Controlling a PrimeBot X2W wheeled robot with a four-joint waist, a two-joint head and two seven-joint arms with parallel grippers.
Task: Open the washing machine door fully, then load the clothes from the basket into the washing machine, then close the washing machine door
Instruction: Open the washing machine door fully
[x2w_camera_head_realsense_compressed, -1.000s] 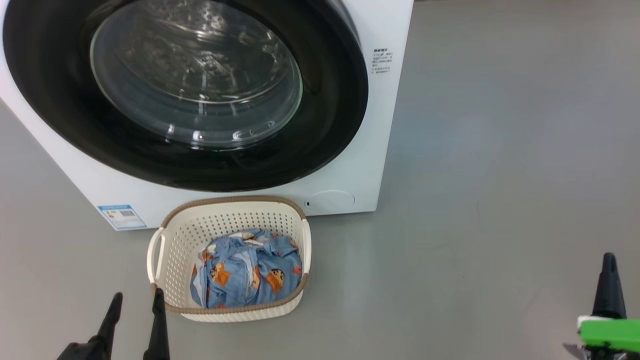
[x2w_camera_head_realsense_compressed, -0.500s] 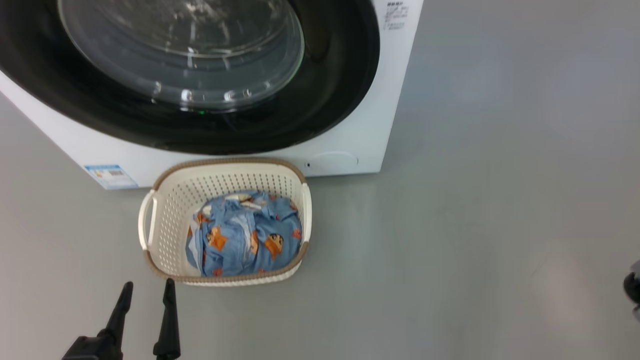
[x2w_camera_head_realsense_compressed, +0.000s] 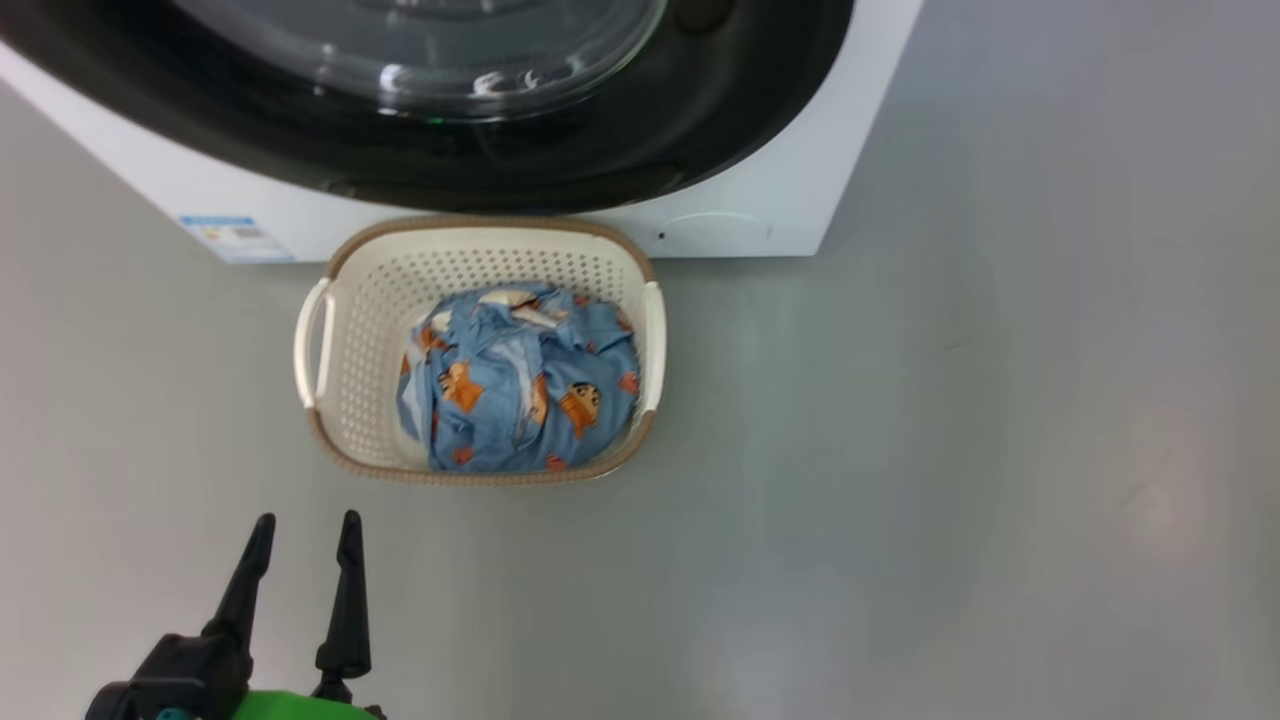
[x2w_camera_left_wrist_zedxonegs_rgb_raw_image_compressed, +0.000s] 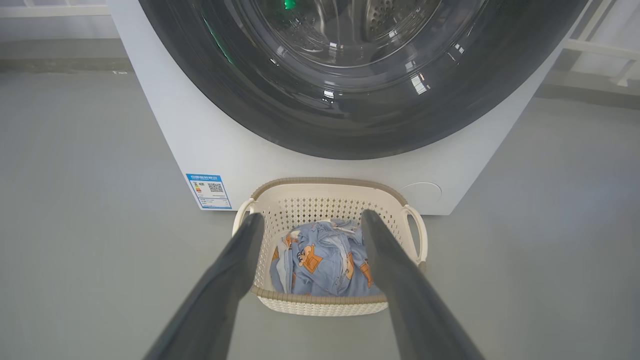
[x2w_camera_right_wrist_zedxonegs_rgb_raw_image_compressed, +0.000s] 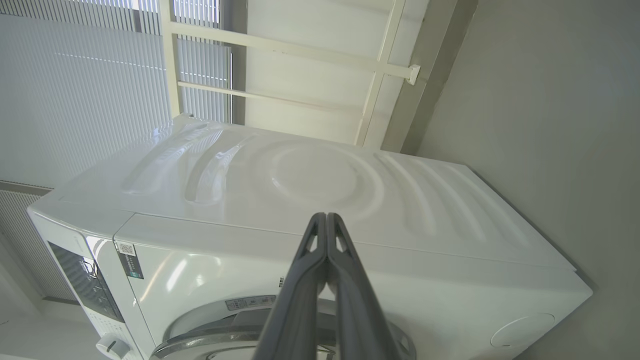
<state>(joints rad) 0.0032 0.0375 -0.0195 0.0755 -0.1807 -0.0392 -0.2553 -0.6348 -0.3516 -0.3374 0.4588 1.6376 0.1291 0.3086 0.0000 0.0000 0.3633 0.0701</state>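
A: Where is room seen?
B: Bare floor (x2w_camera_head_realsense_compressed: 950, 450) is spread right of the washer (x2w_camera_head_realsense_compressed: 790, 190), its door (x2w_camera_head_realsense_compressed: 620, 150) slightly ajar. The basket (x2w_camera_head_realsense_compressed: 370, 400) is set just before it, clothes (x2w_camera_head_realsense_compressed: 520, 395) heaped inside.
A: What else?
B: The left gripper (x2w_camera_head_realsense_compressed: 307, 520) is spread, near the basket's rim; the right gripper (x2w_camera_right_wrist_zedxonegs_rgb_raw_image_compressed: 326, 217) is clenched, empty.

We take this for a laundry corner, perhaps; big white boxy washing machine (x2w_camera_left_wrist_zedxonegs_rgb_raw_image_compressed: 200, 140); smooth grey floor (x2w_camera_head_realsense_compressed: 1000, 450); pale slatted blinds (x2w_camera_right_wrist_zedxonegs_rgb_raw_image_compressed: 75, 90).

One washing machine (x2w_camera_head_realsense_compressed: 800, 185), one basket (x2w_camera_head_realsense_compressed: 365, 380) (two handles (x2w_camera_head_realsense_compressed: 310, 345)).
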